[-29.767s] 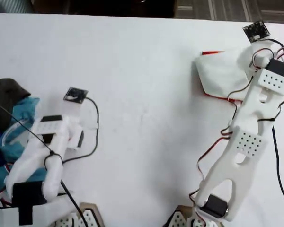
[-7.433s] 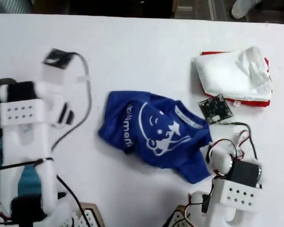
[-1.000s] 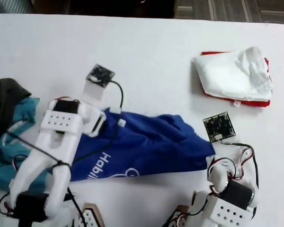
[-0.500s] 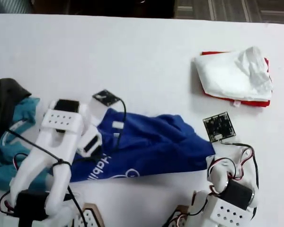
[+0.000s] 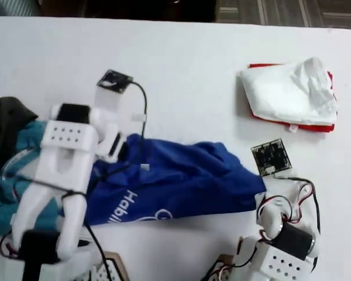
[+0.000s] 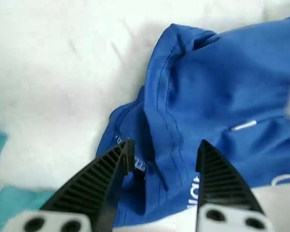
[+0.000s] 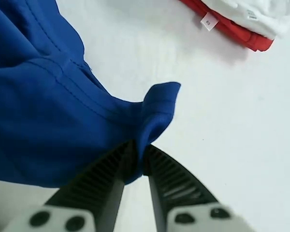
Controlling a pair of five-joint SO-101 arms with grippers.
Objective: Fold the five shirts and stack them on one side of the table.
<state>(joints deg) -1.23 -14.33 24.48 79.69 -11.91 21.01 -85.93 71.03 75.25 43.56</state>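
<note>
A blue shirt (image 5: 187, 178) lies stretched across the near middle of the table, print side partly up. My left gripper (image 6: 165, 151) hovers open just above its collar end (image 6: 157, 121); in the high view it sits at the shirt's left end (image 5: 118, 146). My right gripper (image 7: 137, 162) is shut on the shirt's opposite corner (image 7: 159, 104), at the near right (image 5: 261, 196). A folded white shirt (image 5: 289, 88) rests on a folded red one (image 5: 292, 124) at the far right.
A teal shirt (image 5: 9, 181) and a black shirt (image 5: 6, 117) lie crumpled at the left edge, beside the left arm. The red shirt's edge (image 7: 227, 26) is a little beyond the right gripper. Bare white tabletop (image 5: 181, 64) spans the far middle.
The left gripper has moved only a little farther out over the blue shirt's left end; the cloth stays stretched out. The right arm holds still on its corner.
</note>
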